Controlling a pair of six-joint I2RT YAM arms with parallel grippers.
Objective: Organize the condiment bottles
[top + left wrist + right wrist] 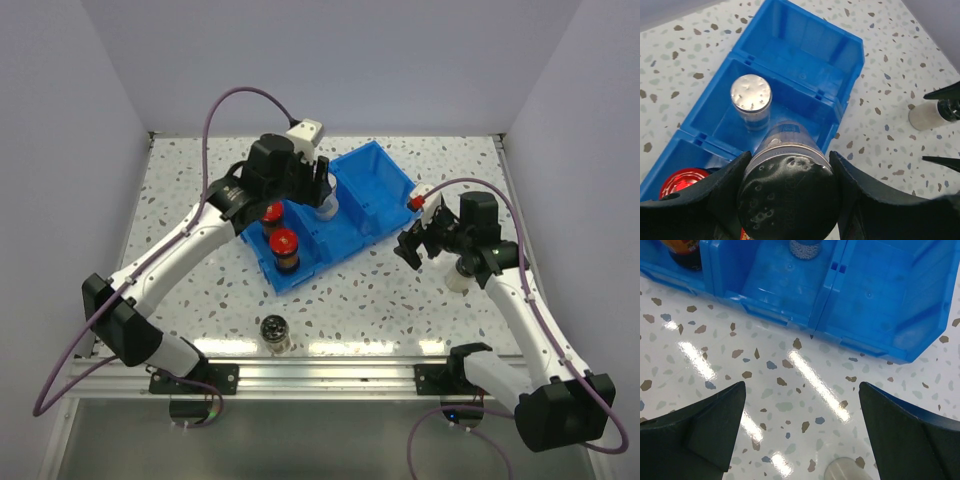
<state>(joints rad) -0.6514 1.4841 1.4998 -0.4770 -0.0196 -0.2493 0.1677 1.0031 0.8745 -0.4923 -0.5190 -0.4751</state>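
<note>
Black left jaws are shut tight on a silver-capped jar (785, 200), one jaw on each side of it. The jar is tilted in the grip. It hangs over the middle part of the blue bin (390, 165). Its bottom is clear of the bin floor.

Just past it, in the same middle part, a second silver-capped jar (751, 95) stands on its own. The two are near each other. In the part next door, the two red-capped jars (284, 240) stand side by side. The third part, at the far end, has nothing in it.

The right jaws are wide open and hold nothing. They hang over the speckled worktop (200, 170), just beside the bin's outer wall. A pale jar (925, 116) stands on the worktop close to them. A dark jar (275, 333) waits alone at the near edge.

What could go wrong? If the held jar comes down too close to its twin, it could bump it and knock it over. If it lands on the wall between two parts, it could tip and roll. If the left jaws let go too high up, the jar could drop and fall on its side. The right jaws could also nudge the pale jar if they swing low.
</note>
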